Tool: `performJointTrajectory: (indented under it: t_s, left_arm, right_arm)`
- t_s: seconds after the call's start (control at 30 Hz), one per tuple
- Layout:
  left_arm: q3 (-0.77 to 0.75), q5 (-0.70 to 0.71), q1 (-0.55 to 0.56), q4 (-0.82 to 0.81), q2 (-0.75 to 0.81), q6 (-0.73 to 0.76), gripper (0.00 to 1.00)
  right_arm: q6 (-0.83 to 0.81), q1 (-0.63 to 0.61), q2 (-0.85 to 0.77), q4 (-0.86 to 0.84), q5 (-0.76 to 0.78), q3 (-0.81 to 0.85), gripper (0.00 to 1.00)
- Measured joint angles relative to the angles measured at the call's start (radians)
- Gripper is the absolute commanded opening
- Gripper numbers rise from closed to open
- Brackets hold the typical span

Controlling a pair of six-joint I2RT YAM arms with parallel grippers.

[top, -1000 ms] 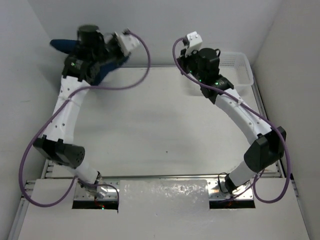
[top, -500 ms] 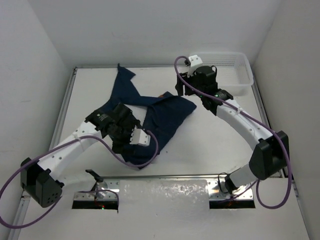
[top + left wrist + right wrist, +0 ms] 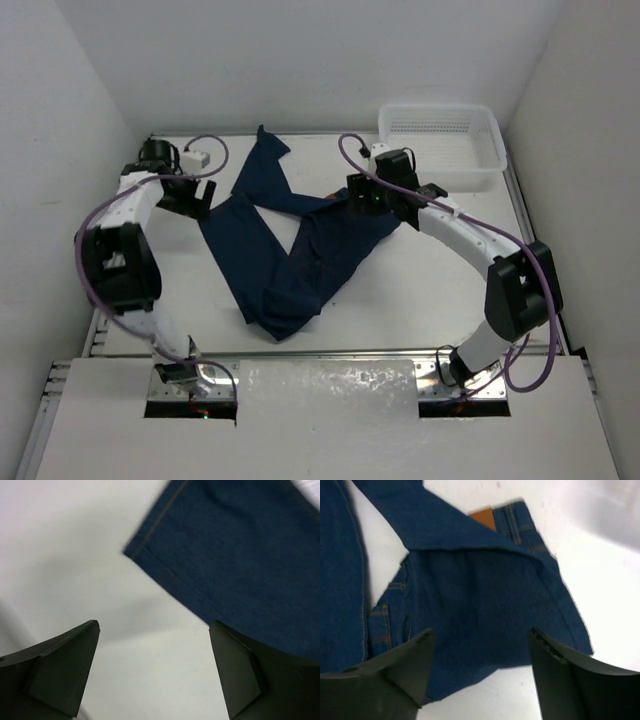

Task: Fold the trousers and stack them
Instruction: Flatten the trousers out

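**Not folded yet — sprawled mid-table, nothing gripped**

Looking at the trousers: spread unfolded across the middle of the table, legs bent into a rough zigzag. One leg angled up toward the far edge, another running down to a bunched fold at the near end. Dark blue denim with orange stitching along the seams. In the right wrist view, tan patch at the waistband, with a flap of denim folded over just below it.

Over the waist end, on the right side of the pile: right gripper, fingers spread wide. Only flat denim between them, no cloth pinched. Cannot tell whether the tips touch the fabric.

At the far left of the table: left gripper, just beside the outer edge of the left-hand leg. Fingers likewise spread apart — bare table between them. Stitched hem of a leg lying just ahead of the tips. Right-hand finger overlapping the denim in that view; contact not clear.

Beyond the right gripper, at the far right corner: white mesh basket, apart from the denim.
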State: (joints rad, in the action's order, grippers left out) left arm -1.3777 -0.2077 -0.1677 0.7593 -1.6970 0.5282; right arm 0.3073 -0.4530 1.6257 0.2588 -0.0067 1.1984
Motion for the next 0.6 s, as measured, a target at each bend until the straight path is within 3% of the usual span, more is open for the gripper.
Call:
performJointTrajectory:
  t_s: [0.1, 0.2, 0.37, 0.6]
  left_arm:
    - [-0.019, 0.040, 0.003, 0.003, -0.194, -0.082, 0.98]
    - [-0.045, 0.099, 0.003, -0.018, -0.304, -0.128, 0.99]
    - [-0.073, 0.163, 0.002, -0.088, -0.338, -0.155, 0.96]
    - [-0.001, 0.083, 0.005, -0.212, -0.321, -0.185, 0.92]
  right_arm:
    - [0.016, 0.000, -0.002, 0.030, 0.022, -0.027, 0.84]
    - [0.042, 0.000, 0.013, 0.066, 0.042, -0.025, 0.86]
    - [0.103, 0.000, 0.150, 0.125, 0.059, 0.040, 0.86]
    - [0.213, 0.001, 0.333, 0.208, 0.079, 0.094, 0.87]
